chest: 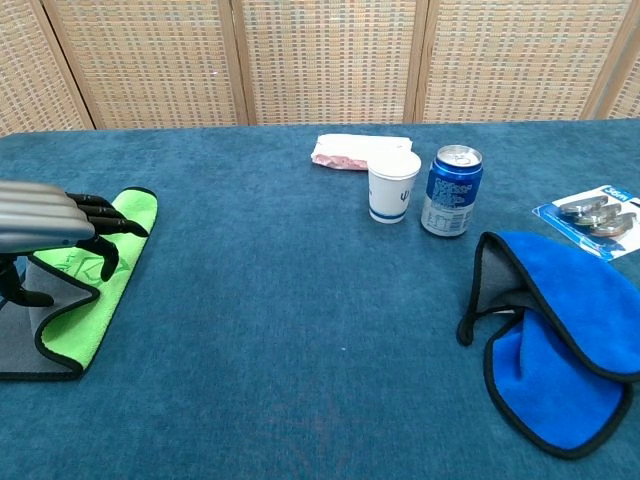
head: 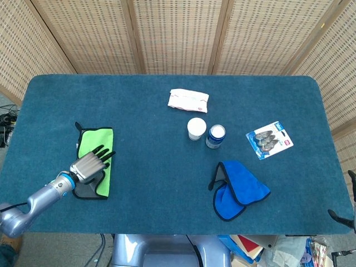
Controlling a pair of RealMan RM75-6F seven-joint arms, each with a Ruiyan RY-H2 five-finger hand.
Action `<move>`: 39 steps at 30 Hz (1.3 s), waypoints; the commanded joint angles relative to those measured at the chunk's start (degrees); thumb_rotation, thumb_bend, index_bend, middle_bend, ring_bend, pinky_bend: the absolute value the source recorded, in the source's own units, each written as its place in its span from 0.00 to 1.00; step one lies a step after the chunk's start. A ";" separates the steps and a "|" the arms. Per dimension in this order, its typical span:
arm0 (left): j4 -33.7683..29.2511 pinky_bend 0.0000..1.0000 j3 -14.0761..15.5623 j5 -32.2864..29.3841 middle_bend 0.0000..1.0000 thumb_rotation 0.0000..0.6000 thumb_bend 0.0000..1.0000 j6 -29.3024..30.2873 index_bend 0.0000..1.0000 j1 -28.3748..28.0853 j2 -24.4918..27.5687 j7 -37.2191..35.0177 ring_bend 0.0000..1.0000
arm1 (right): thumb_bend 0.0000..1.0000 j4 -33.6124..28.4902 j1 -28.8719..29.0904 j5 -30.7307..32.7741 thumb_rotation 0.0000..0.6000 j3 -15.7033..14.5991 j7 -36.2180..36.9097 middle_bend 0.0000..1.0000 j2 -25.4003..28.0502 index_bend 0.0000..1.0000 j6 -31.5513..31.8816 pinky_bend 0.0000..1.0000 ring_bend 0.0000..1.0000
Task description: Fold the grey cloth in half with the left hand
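At the far left of the counter [head: 167, 128], the left hand [head: 89, 165] hangs just above the cloth [head: 95, 150] with its fingers [chest: 105, 222] stretched out and slightly parted, gripping nothing. The cloth lies near the counter's left front corner, grey on one face and bright green on the other, edged in black. The fold looks nearly or fully done: the green face is turned up over most of the cloth, and only a grey strip shows at the near end, where the upper layer curls up a little instead of lying flat. What may be left, by my reading, is to press that loose edge down and square the layers.

Toward the middle stand a white packet [head: 188, 99], a paper cup [head: 196, 128] and a blue can [head: 216, 136] just beside it. Further right lie a crumpled blue cloth [head: 238, 190] and a card of small items [head: 269, 140]. The right hand is only partly visible, at the right edge of the head view.
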 commanded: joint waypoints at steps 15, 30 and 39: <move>3.13 0.00 0.11 1.31 0.00 1.00 0.32 0.51 0.42 0.32 -3.53 -1.70 0.00 | 0.00 0.25 0.11 0.11 1.00 -0.02 0.06 0.00 -0.06 0.00 -0.32 0.00 0.00; 4.29 0.00 0.34 2.04 0.00 1.00 0.32 0.83 0.51 0.55 -4.28 -2.65 0.00 | 0.00 0.25 0.17 0.15 1.00 -0.08 -0.25 0.00 -0.21 0.00 -0.42 0.00 0.00; 5.34 0.00 0.27 2.24 0.00 1.00 0.32 1.17 0.51 0.76 -4.67 -3.33 0.00 | 0.00 0.23 0.23 0.16 1.00 -0.13 -0.45 0.00 -0.27 0.00 -0.54 0.00 0.00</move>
